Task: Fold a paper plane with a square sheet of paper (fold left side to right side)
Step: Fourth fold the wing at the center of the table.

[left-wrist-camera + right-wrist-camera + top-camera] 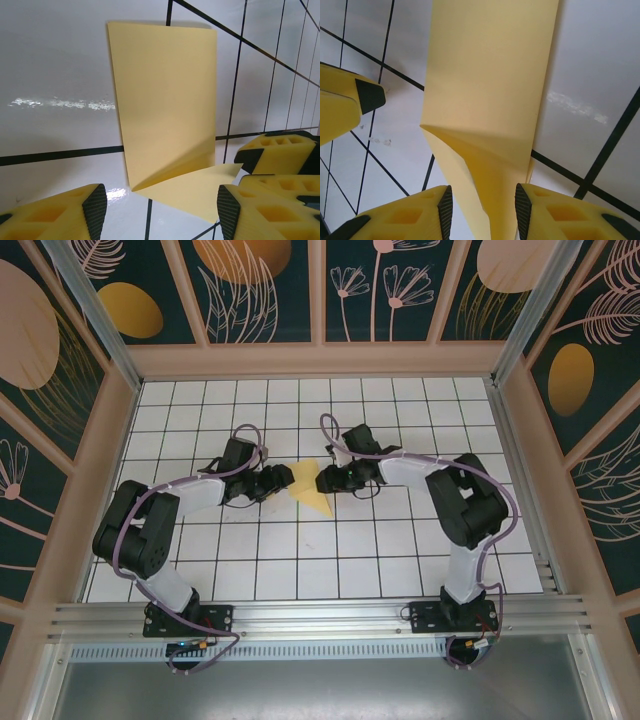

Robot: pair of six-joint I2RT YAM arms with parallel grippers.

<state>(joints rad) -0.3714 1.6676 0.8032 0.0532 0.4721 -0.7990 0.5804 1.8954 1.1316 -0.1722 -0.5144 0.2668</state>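
White grid-tiled tabletop (400, 570) underneath; at its middle, yellow sheet of paper (312, 488), partly folded, flanked by the two grippers. Looks broad at the far end from above and tapers to a point toward the near edge. Carries a slanting crease low on its tall panel, with a flap (195, 192) spreading from that crease onto the tiles. Left gripper (161, 212) just beside the paper's left edge, jaws wide apart, gripping nothing, flap lying between its yellow fingers (65, 215). Right gripper (484, 212) at the paper's right side, jaws parted to a narrower gap, tapered end of the sheet running between the pads (445, 210) with space left on one side. Around the table, wood-framed walls (270, 285) painted with leaves and flowers
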